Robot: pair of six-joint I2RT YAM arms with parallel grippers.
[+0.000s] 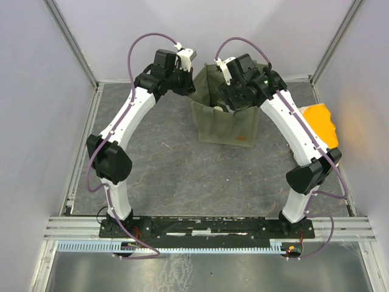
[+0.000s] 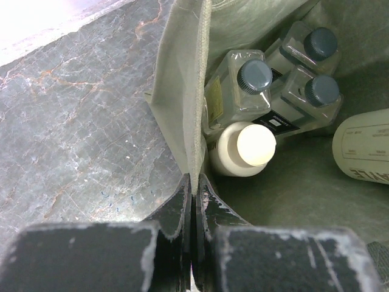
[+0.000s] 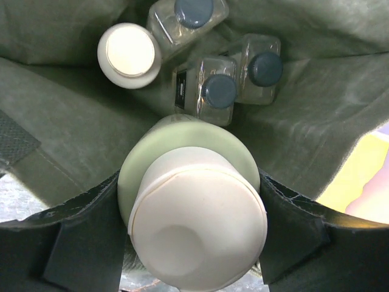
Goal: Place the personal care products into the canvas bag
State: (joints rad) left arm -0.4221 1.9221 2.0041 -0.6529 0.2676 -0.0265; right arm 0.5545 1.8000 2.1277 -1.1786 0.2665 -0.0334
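Observation:
The olive-green canvas bag (image 1: 226,125) stands at the back of the table. My left gripper (image 2: 194,179) is shut on its left rim (image 2: 191,91), pinching the fabric. Inside, three clear square bottles with dark caps (image 2: 240,91) (image 2: 310,45) (image 2: 310,100) stand together beside a cream bottle (image 2: 243,149). My right gripper (image 3: 191,201) is inside the bag's mouth, shut on the pale green bottle (image 3: 182,143), whose pale cap (image 3: 197,225) faces the camera. That bottle (image 2: 364,146) also shows at the right edge of the left wrist view. The cream bottle (image 3: 129,55) stands below it.
An orange and cream soft packet (image 1: 320,125) lies on the table right of the bag, close under my right arm. Pale walls close in the table on three sides. Dark marbled tabletop (image 2: 79,121) lies left of the bag.

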